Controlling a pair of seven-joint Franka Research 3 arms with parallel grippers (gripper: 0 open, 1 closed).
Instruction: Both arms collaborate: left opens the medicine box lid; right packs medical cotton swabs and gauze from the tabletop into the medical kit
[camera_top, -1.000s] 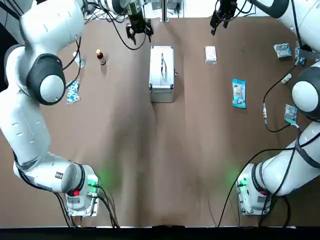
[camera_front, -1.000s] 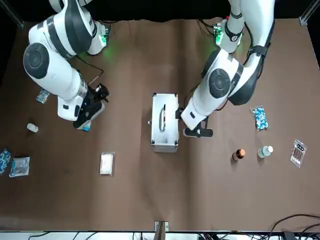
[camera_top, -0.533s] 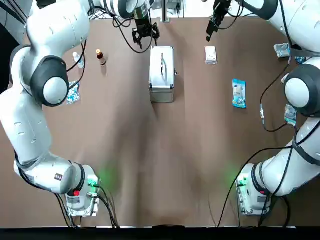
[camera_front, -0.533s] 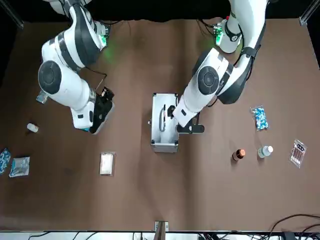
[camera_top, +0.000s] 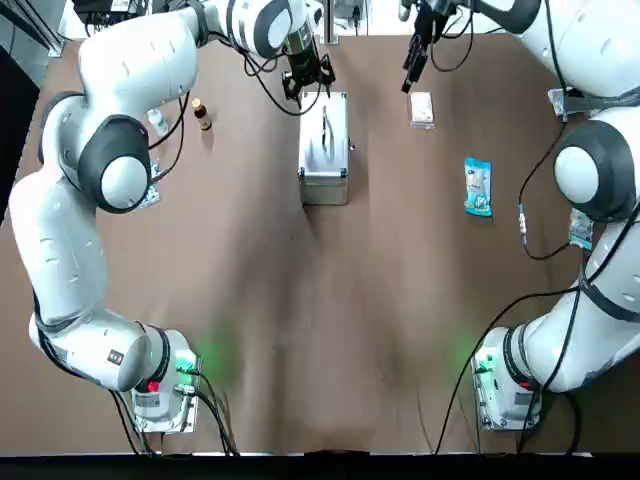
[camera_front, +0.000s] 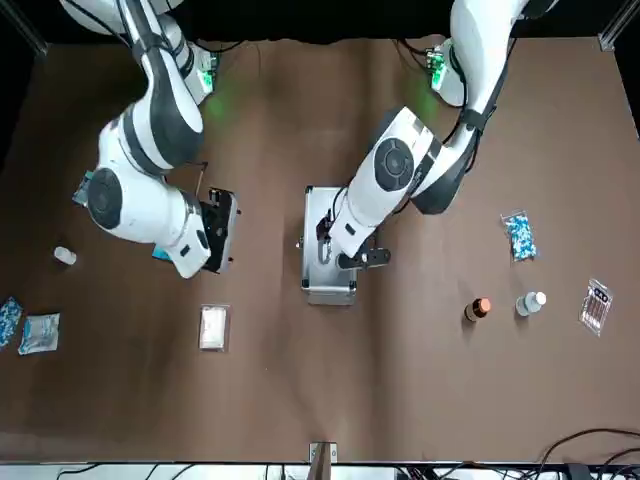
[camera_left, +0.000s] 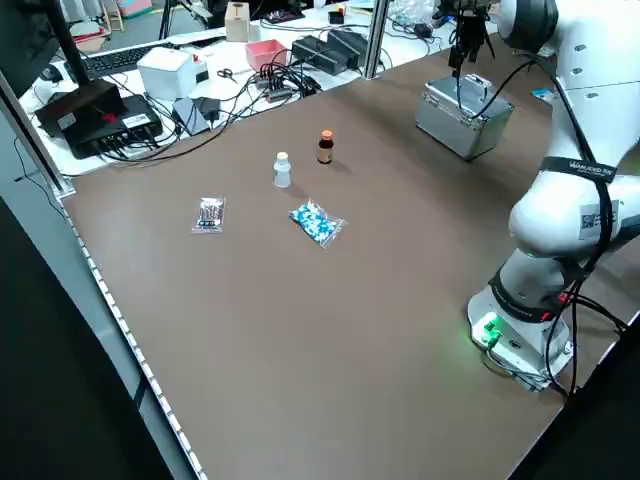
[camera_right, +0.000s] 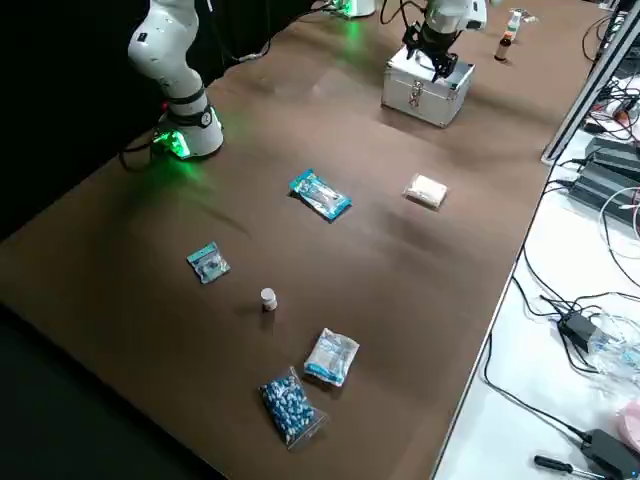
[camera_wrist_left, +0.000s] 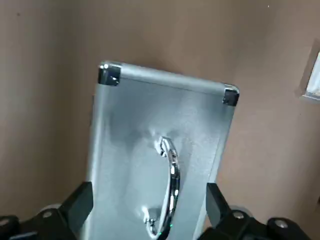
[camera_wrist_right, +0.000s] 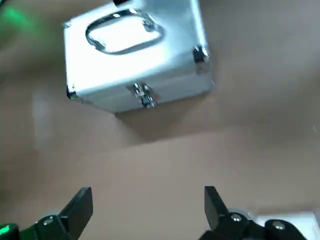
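Your left gripper (camera_top: 305, 82) hangs over the far end of the medicine box (camera_top: 324, 148), fingers (camera_wrist_left: 80, 205) spread wide to either side of the lid (camera_wrist_left: 160, 145), touching nothing. The box sits mid-table toward the far edge, lid shut, latches (camera_wrist_right: 142, 95) closed on its side face.

Handling, as a judgement: the box is rigid ribbed aluminium with smooth, slick panels, so take the lid by its slim chrome handle (camera_wrist_left: 169, 192), which runs lengthwise down the middle. Pinching the flat sheet would likely slip. The box looks light enough to skid or tip if you pull before the latches release.

Your right gripper (camera_top: 413, 62) is at about 2 o'clock from the box, just beyond the gauze (camera_top: 422, 109), fingers (camera_wrist_right: 77, 207) apart and empty. The gauze is a small white pack, soft-looking and squashable (grip it across the short sides). The cotton swabs (camera_top: 478, 186) lie at 4 o'clock from the box, well apart: a flat blue-and-white plastic packet, probably slippery and floppy, best taken near the middle of its width.

Tabletop is brown and matte.
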